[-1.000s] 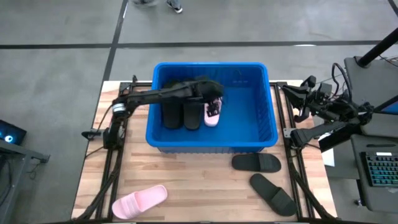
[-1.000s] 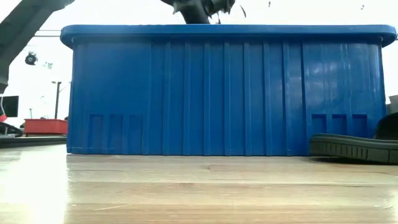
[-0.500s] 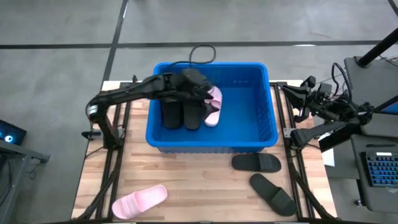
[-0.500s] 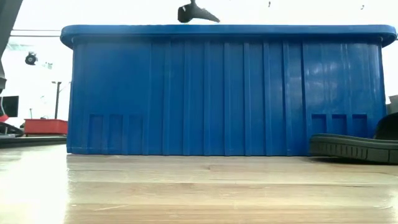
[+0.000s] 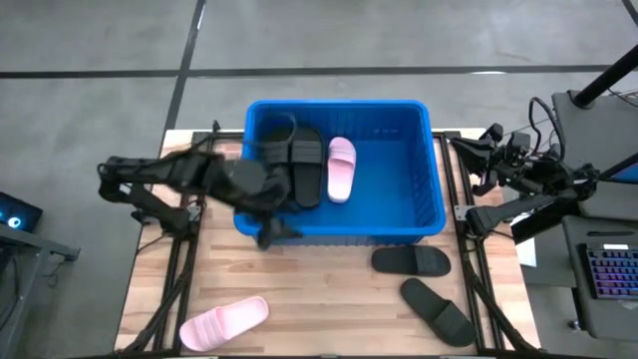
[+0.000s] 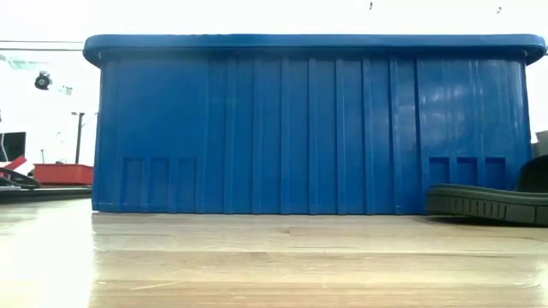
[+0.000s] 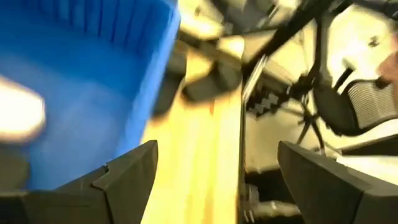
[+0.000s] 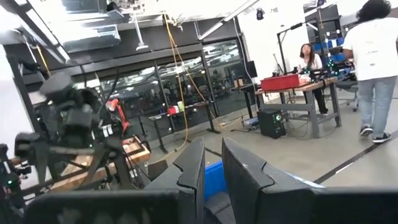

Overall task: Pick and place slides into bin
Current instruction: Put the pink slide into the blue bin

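Left end effector (image 5: 267, 235) open; three slides in bin (image 5: 419, 214).

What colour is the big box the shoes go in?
The bin is bright blue. The low view shows it best.

No writing, label, brand mark, number or sign can be read in any view. The ribbed outer walls of the blue bin (image 6: 308, 124) carry no lettering, the black and pink slides (image 5: 340, 168) show no legible logo, and whatever stands in the room beyond is too small to read.
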You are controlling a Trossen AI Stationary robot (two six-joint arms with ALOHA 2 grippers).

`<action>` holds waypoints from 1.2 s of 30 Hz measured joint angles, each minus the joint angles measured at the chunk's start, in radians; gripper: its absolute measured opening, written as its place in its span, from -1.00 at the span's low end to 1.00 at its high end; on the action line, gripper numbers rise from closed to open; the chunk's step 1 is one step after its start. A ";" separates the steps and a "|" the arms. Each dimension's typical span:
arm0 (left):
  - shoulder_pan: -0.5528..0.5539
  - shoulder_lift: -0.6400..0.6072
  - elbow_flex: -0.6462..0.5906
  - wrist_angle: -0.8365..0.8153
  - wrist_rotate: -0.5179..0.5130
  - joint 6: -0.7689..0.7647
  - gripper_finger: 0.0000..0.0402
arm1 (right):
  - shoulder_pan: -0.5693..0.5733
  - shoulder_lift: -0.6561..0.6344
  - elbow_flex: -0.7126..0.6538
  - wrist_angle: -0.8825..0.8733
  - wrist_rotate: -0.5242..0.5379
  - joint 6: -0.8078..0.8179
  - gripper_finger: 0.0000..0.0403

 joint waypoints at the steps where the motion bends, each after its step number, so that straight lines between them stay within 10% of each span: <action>1: -0.031 -0.013 -0.021 -0.024 -0.018 -0.048 0.57 | 0.000 0.002 0.000 0.002 0.000 0.000 -0.76; 12: -0.294 -0.137 -0.319 -0.122 -0.118 -0.603 0.57 | 0.000 0.026 0.000 0.004 0.000 0.046 -0.76; 36: -0.490 0.152 -0.499 -0.233 0.303 -1.143 0.57 | 0.000 0.056 0.000 0.002 0.001 0.044 -0.76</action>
